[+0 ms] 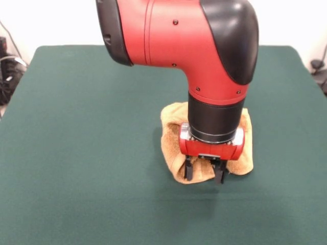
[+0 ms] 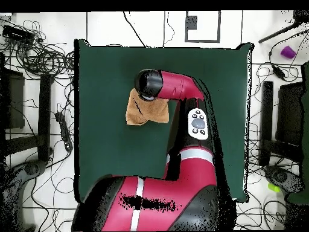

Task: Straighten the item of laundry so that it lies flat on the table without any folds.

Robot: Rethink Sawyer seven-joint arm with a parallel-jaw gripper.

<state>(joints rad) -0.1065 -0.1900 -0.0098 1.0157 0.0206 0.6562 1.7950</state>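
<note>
Terry cloth: the golden-orange towel (image 1: 173, 118) sits bunched in a lumpy heap near the middle of the table, nowhere near flat, with its edges curling up on both sides.
Table: the dark green felt top (image 1: 76, 153) spreads wide around the heap on every side; from above the towel (image 2: 140, 113) looks like a small crumpled patch a little toward the far half of the table (image 2: 102, 151), away from the robot's base.
Arm: the red and black arm (image 1: 204, 46) bends down over the cloth, and its black wrist cylinder hides the middle of the heap from the front.
Gripper: the gripper (image 1: 205, 173) hangs at the near edge of the towel, pointing straight down, its red body against the folds.
Fingers: two short black fingers (image 1: 188, 170) stand apart with a strip of cloth showing in the gap behind them; I'd call the pincer spread, with nothing pinched between its tips.
Contact: the fingertips reach down to about the towel's lower edge, though I can't tell whether they press on the cloth or the felt.
From above: the arm's wrist (image 2: 149, 84) covers the top of the towel, so the gripper itself is hidden in that view.
</note>
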